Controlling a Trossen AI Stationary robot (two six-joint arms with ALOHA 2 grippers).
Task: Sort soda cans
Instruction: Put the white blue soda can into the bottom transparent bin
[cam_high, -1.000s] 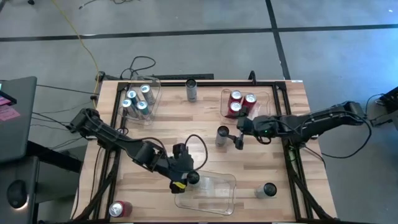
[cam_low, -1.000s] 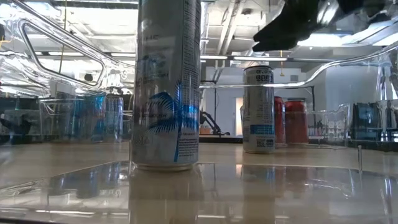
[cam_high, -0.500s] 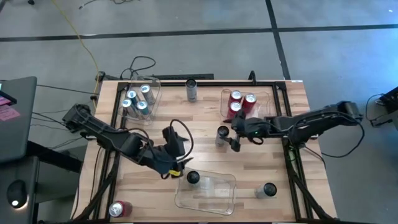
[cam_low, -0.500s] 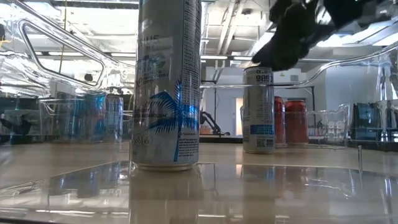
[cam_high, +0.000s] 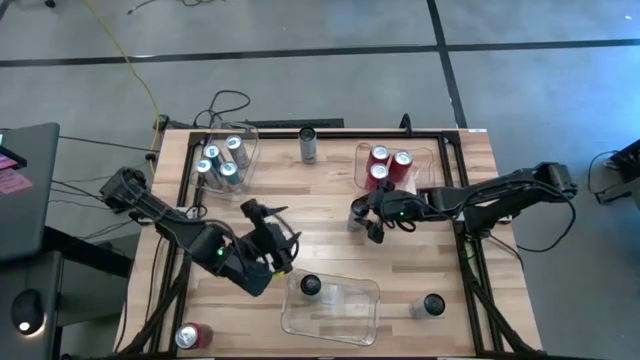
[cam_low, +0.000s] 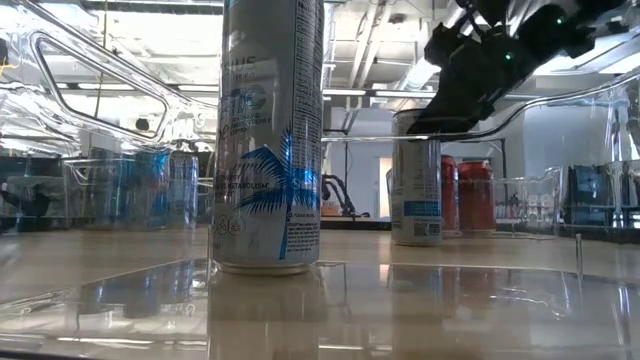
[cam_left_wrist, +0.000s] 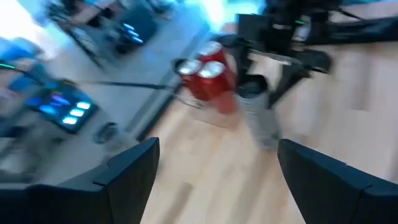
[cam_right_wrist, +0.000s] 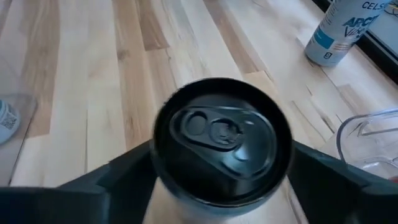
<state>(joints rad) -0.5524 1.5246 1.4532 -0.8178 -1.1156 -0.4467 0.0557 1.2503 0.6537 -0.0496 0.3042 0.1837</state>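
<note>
A pale soda can with a dark top (cam_high: 356, 210) (cam_right_wrist: 221, 146) stands upright on the table's middle. My right gripper (cam_high: 366, 216) (cam_right_wrist: 221, 163) is open, with one finger on each side of that can near its top (cam_low: 417, 125). My left gripper (cam_high: 268, 214) (cam_left_wrist: 214, 168) is open, holds nothing and hangs over the table left of centre. Another can (cam_high: 310, 287) (cam_low: 268, 140) stands upright in the near clear bin (cam_high: 350, 312). Silver-blue cans (cam_high: 220, 160) fill the far left bin, red cans (cam_high: 386, 166) the far right bin. My right gripper comes at the can slanting down from the table's right, its fingers (cam_right_wrist: 118, 183) level with the can's upper wall. I cannot tell whether they touch it. The can stands upright on the table.
A pale can with a dark top (cam_high: 308, 143) sits at the far edge, another dark-topped can (cam_high: 432, 305) at the near right, and a red can (cam_high: 193, 335) near the near left corner. Bare wood lies between the bins. A black frame (cam_high: 470, 250) rims the table.
My left gripper has drawn away from the can in the near bin, going up and toward the far left while swinging round; the can stays upright there. My right gripper has sunk, bringing its fingers around the middle can.
</note>
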